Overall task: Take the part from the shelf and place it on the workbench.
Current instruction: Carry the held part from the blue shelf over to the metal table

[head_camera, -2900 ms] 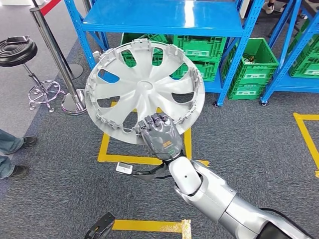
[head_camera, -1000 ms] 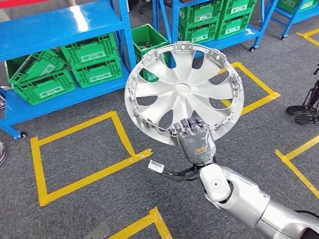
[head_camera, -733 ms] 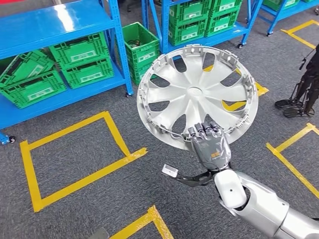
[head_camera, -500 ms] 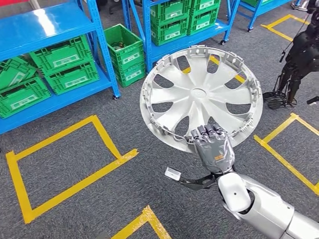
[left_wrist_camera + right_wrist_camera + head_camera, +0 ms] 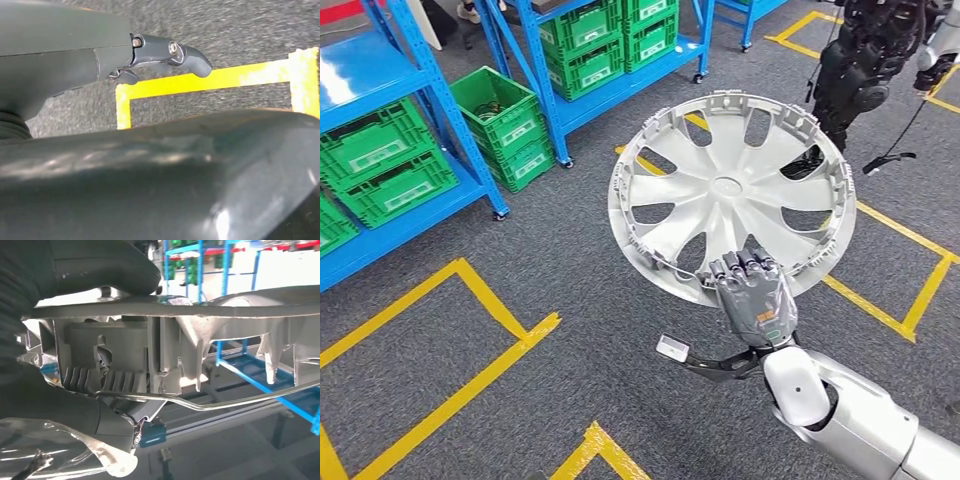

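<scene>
A round silver-grey plastic wheel cover (image 5: 727, 195), with curved spokes and a clipped rim, is held in the air above the grey carpeted floor (image 5: 569, 300), its near edge gripped by the right hand (image 5: 755, 298), whose dark fingers (image 5: 739, 263) are curled over the rim. In the right wrist view the rim of the wheel cover (image 5: 158, 360) and its thin wire ring are seen clamped between the thumb and the fingers of that hand (image 5: 49, 340). The cover is tilted, with its ribbed inner face turned toward the head camera. Yellow tape lines (image 5: 463, 370) are marked on the floor below it. Blue metal shelving (image 5: 539, 60) with green plastic crates (image 5: 392, 165) is seen well apart, behind and to the left. A dark robot figure (image 5: 867, 55) is seen beyond the cover's far edge. The left hand (image 5: 166, 50) is seen over the carpet and yellow tape; whether it is spread or closed cannot be told.
</scene>
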